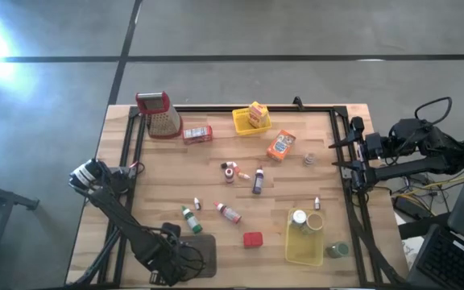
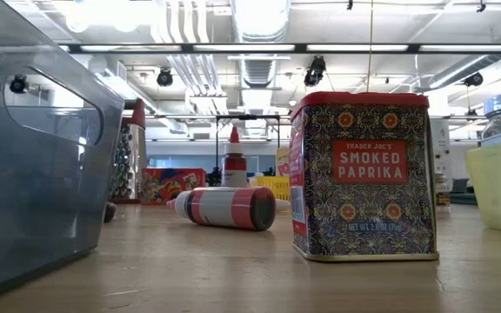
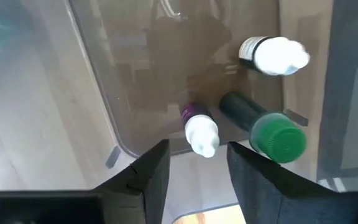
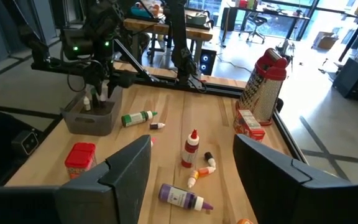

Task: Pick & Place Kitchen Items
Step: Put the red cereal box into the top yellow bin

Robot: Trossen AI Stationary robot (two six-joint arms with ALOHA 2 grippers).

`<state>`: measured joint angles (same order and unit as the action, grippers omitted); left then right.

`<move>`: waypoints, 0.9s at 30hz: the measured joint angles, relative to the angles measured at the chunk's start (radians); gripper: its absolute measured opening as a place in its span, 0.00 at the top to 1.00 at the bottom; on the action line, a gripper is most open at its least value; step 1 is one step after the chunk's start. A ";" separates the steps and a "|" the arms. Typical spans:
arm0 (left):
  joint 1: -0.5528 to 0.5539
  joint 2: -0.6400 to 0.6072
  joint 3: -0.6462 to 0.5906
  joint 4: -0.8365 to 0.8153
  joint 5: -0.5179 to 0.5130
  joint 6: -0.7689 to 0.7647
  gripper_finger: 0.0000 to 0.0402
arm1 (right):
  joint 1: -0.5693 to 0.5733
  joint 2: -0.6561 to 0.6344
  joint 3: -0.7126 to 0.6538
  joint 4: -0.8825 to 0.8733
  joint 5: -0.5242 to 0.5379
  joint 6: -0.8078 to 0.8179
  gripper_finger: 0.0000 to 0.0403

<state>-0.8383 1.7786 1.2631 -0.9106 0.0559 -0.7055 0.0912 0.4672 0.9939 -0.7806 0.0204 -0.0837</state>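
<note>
Bottles (image 3: 201, 132) lie in the grey tray (image 3: 104, 93) under the open left tool (image 3: 197, 171); right tool (image 4: 191, 168) open, upper right.

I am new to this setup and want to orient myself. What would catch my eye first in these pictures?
The paprika tin fills the low view, a red-capped bottle lying beside it. From above, small bottles and boxes lie scattered over the wooden table, with a grater at its far left corner. The left claw hangs open over a grey tray holding three small bottles; the right claw waits open at the table's right edge.
</note>
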 joint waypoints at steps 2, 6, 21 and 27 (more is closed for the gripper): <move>0.000 0.000 0.012 -0.011 0.000 0.000 0.57 | 0.000 0.000 0.000 0.000 0.000 -0.002 0.43; 0.000 0.000 0.036 -0.039 0.000 0.000 0.57 | 0.000 0.000 0.000 0.000 0.000 0.001 0.40; 0.000 0.000 0.168 -0.218 -0.007 0.001 0.57 | 0.000 0.000 0.000 0.000 0.000 -0.002 0.26; 0.003 0.000 0.247 -0.261 -0.062 0.001 0.57 | 0.000 0.000 0.000 0.000 0.000 -0.002 0.21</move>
<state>-0.8350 1.7786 1.5105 -1.1712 -0.0059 -0.7046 0.0913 0.4671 0.9939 -0.7805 0.0207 -0.0862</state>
